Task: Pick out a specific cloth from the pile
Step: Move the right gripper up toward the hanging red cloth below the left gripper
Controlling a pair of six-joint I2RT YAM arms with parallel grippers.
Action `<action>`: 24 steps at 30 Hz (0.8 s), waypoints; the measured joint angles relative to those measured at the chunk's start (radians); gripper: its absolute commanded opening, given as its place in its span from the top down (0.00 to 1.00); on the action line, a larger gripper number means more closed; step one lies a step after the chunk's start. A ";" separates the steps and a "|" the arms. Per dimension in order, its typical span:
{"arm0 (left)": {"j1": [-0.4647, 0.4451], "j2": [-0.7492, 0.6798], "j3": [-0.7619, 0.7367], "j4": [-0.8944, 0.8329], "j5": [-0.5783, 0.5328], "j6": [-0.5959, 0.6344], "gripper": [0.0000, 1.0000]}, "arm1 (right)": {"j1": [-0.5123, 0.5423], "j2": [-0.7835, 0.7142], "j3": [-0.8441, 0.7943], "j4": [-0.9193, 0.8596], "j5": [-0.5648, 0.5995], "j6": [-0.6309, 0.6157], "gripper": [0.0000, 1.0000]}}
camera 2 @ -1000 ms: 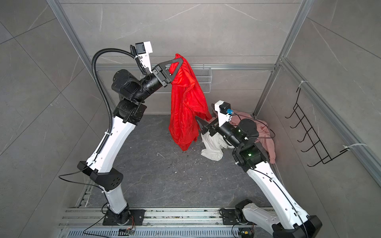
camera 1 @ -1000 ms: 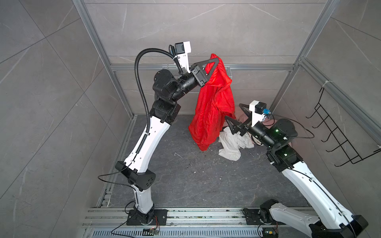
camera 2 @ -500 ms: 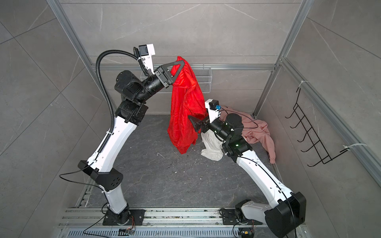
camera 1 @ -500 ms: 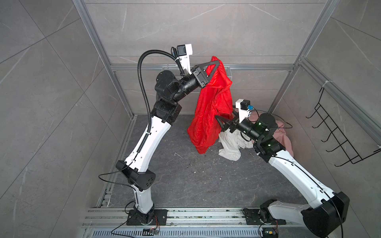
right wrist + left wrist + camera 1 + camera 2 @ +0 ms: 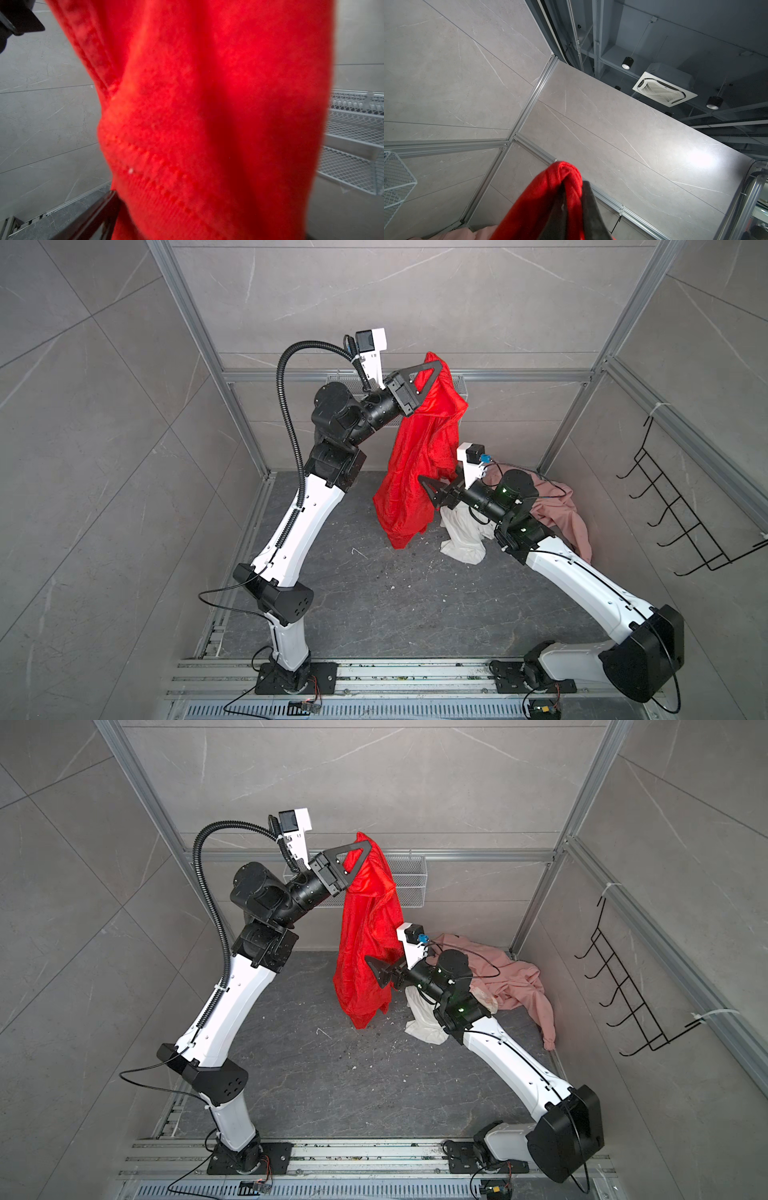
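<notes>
Red cloth [image 5: 415, 472] lifted clear of the pile [image 5: 561, 514], seen in both top views. The left gripper [image 5: 434, 362], raised high near the back wall, is clenched on a bunched upper edge of the cloth; the left wrist view shows the red fabric [image 5: 550, 197] pinched between the two dark fingers [image 5: 589, 207]. The cloth hangs freely from this grip, with its long axis vertical, its gathered top at the gripper and its narrow lower end pointing down at the table [image 5: 374, 593]. Whether that end touches the table cannot be told. The right gripper [image 5: 428, 489] stands at about mid-height of the cloth on the pile side, with its jaws spread wide and pointing at the fabric; it grasps nothing. In the right wrist view the cloth [image 5: 207, 124] fills most of the frame, blurred by closeness, with one finger [image 5: 93, 212] showing at its edge. The pile lies on the table under and behind the right arm: a white garment [image 5: 461, 541] nearest the cloth and a pink garment [image 5: 515, 977] spread toward the right wall. A wire basket [image 5: 409, 878] is mounted on the back wall behind the cloth.
</notes>
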 measured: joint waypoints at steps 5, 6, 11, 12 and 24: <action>0.000 0.000 -0.001 0.001 0.000 -0.003 1.00 | 0.024 0.017 0.000 0.004 0.008 -0.008 0.13; 0.000 0.000 -0.001 0.002 0.000 -0.004 1.00 | 0.027 0.019 0.000 0.005 0.009 -0.010 0.17; 0.000 0.000 -0.001 0.007 0.000 -0.007 1.00 | 0.029 0.034 0.001 0.018 0.005 0.001 0.47; 0.000 0.000 -0.001 0.007 0.000 -0.008 1.00 | 0.029 0.039 0.002 0.021 0.004 0.002 0.52; 0.000 0.000 -0.018 0.015 0.000 -0.008 1.00 | 0.032 0.054 0.002 0.032 -0.002 0.023 0.94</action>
